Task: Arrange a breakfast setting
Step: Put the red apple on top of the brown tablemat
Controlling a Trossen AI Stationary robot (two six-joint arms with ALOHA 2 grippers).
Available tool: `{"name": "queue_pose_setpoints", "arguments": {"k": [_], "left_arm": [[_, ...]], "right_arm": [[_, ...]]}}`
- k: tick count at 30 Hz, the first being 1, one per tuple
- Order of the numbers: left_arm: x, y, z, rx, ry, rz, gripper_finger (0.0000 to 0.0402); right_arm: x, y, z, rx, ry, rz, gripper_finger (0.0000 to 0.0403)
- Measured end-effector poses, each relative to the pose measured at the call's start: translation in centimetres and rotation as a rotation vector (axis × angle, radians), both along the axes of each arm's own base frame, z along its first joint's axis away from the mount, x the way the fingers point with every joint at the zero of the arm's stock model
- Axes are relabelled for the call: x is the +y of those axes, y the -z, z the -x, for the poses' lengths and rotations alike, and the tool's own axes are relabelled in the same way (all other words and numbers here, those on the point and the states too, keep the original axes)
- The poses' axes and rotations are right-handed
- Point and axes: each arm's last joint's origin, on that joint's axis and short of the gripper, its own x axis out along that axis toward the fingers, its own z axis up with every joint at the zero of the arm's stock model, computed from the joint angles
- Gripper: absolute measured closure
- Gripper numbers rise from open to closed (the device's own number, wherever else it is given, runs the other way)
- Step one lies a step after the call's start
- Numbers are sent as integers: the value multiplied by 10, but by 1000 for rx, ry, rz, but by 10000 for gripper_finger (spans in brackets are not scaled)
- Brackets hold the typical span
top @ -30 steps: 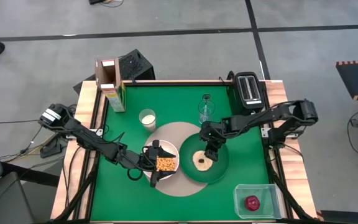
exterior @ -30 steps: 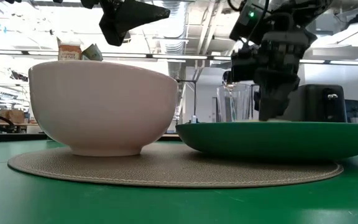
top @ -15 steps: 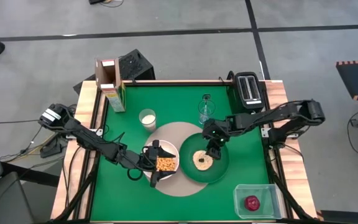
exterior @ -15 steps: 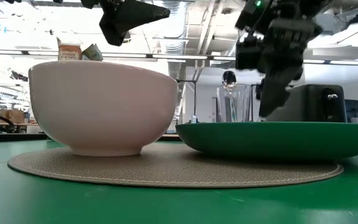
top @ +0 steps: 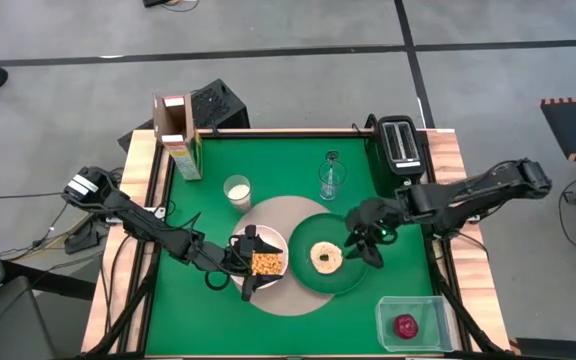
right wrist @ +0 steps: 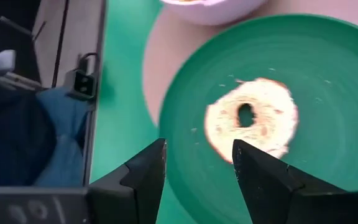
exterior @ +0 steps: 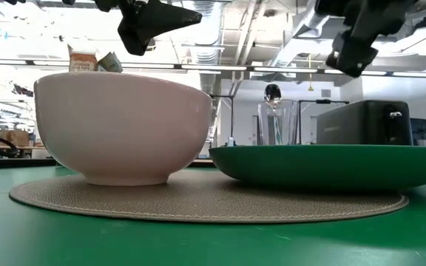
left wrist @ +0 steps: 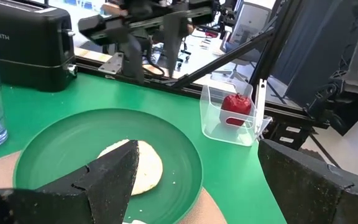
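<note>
Overhead and table-level cameras share the green plate (top: 330, 265) with both close wrist cameras.

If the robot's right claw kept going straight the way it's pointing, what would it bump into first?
Probably the dark-green plate. The right gripper, open and empty, looks down at the plate's rim beside the round toasted bread, so it would likely hit the plate first. Depth is hard to judge.

Bystanders on the green worktop (top: 268, 160)

A black toaster (top: 402, 144) sits at the far right corner, an open cereal carton (top: 177, 133) at the far left, and a clear plastic tub (top: 412, 324) at the near right.
</note>
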Motion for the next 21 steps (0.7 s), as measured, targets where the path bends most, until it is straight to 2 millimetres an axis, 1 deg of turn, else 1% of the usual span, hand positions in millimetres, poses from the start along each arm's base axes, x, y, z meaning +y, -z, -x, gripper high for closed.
{"name": "queue_pose_setpoints", "arguments": {"k": [3, 6, 13, 18, 21], "left_arm": [[0, 0, 0, -1, 0, 1, 86], [-1, 0, 0, -4, 3, 2, 86], [-3, 1, 1, 9, 9, -8, 86], [-10, -2, 4, -19, 36, -33, 86], [-15, -2, 7, -24, 25, -51, 86]], "right_arm": [[8, -2, 3, -22, -44, 20, 191], [12, 0, 3, -12, -60, 21, 191], [16, 8, -7, 7, -52, 6, 191], [29, 7, -3, 9, -97, -1, 191], [41, 1, -1, 4, -120, -28, 191]]}}
